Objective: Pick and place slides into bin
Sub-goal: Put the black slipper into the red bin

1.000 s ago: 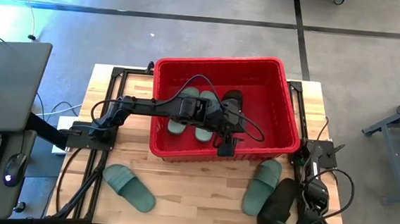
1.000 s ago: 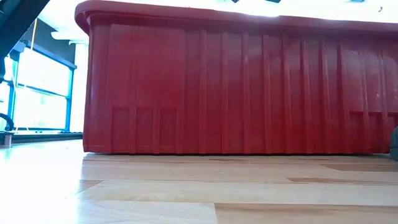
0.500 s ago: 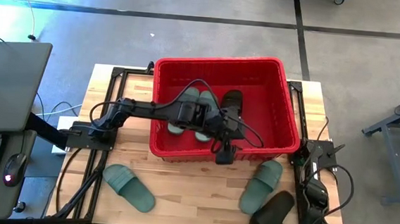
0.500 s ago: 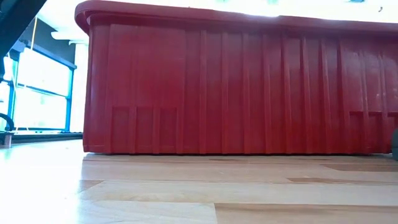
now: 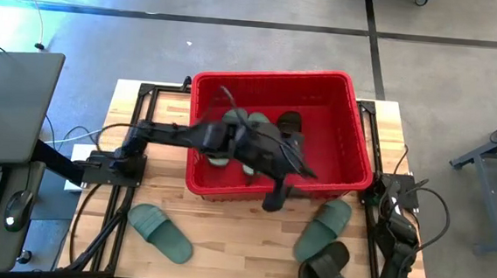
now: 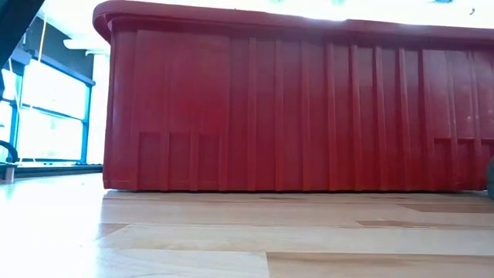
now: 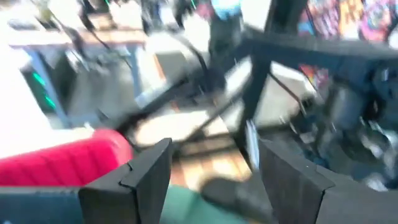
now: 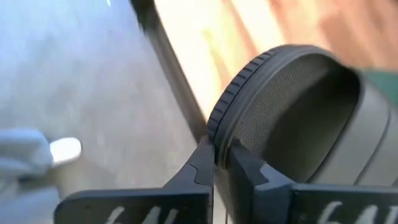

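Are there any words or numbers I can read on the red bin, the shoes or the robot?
None can be read.
Red bin: plain ribbed wall, no label.
Green slide and black slide: no brand showing.
Colourful posters behind the table: too blurred to read.

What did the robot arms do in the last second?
The left gripper came out of the red bin over its near wall, fingers open. The right gripper, clamped on a black slide, carried it leftward. The green slide beside it was nudged leftward; the bin stayed put.

Red bin (image 5: 356,111), sage green slides (image 5: 159,232), two black (image 5: 325,267).
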